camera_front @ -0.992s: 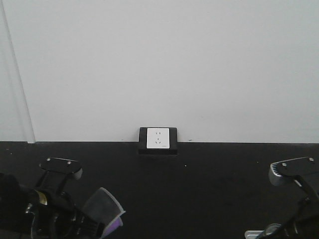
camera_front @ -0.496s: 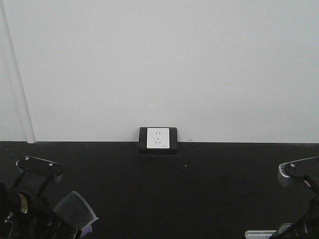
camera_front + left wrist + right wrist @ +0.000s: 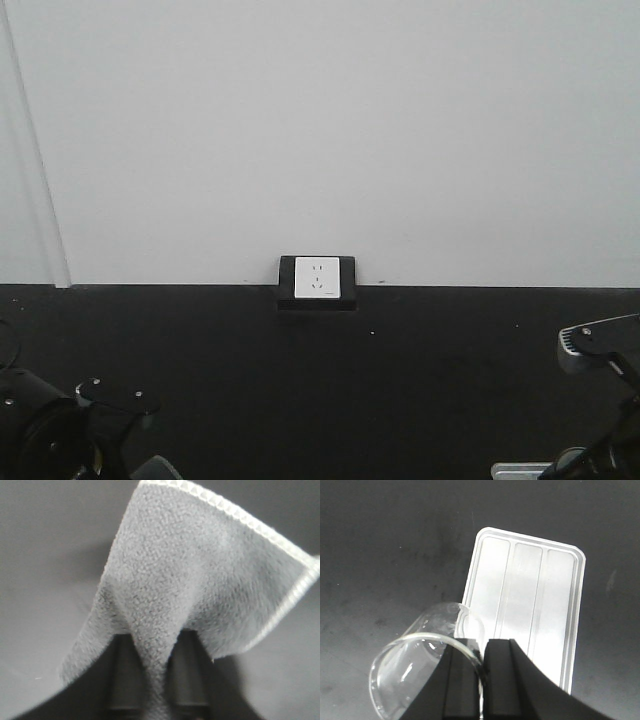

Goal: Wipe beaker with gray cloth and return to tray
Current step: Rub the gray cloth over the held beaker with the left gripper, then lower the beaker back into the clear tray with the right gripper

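Note:
In the left wrist view my left gripper (image 3: 156, 647) is shut on the gray cloth (image 3: 200, 570). A fold of it is pinched between the two dark fingers, and the rest fans out above the black tabletop, showing its pale stitched edge. In the right wrist view my right gripper (image 3: 481, 647) is shut on the rim of the clear glass beaker (image 3: 415, 672). The beaker is tilted on its side in the air, just left of the silvery metal tray (image 3: 530, 605), which lies flat on the table. A corner of the tray shows in the front view (image 3: 515, 470).
A black tabletop (image 3: 380, 380) runs back to a white wall with a white socket in a black frame (image 3: 317, 280). The left arm (image 3: 60, 435) is low at the bottom left and the right arm (image 3: 600, 345) is at the right edge.
My left arm has dropped down and to the left with the cloth, which is now almost out of the front view. My right arm shifted slightly right and down, then stayed still.

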